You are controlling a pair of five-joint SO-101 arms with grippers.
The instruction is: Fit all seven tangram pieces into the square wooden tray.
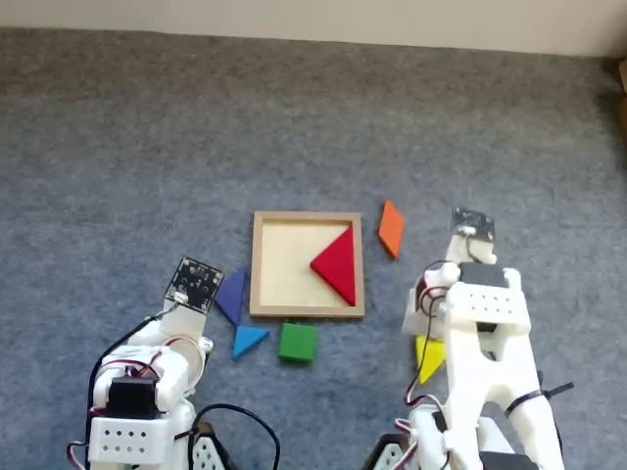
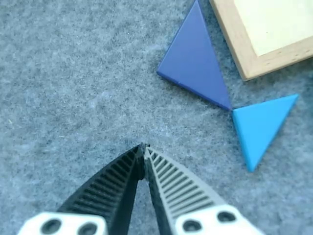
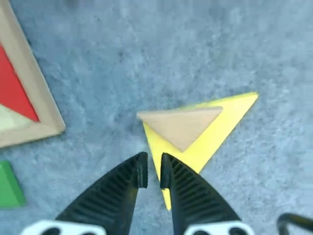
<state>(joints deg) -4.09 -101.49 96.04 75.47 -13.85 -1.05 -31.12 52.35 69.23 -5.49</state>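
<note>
One piece, the red triangle point(image 1: 338, 262), is lying in the wooden tray point(image 1: 257, 264); we are judging the tan triangle point(image 3: 181, 125), resting on the yellow triangle point(image 3: 215, 132) just ahead of the right gripper point(image 3: 151, 169), to be the next pick, needing wider jaws and a clean lift off the lower piece. We are seeing those jaws barely parted, empty; the left gripper point(image 2: 145, 154) is pinched closed, empty.

Left arm point(image 1: 137, 392), right arm point(image 1: 485, 333): white shells, black servos, red-black cables, ribbed dark jaws, screw holes.
</note>
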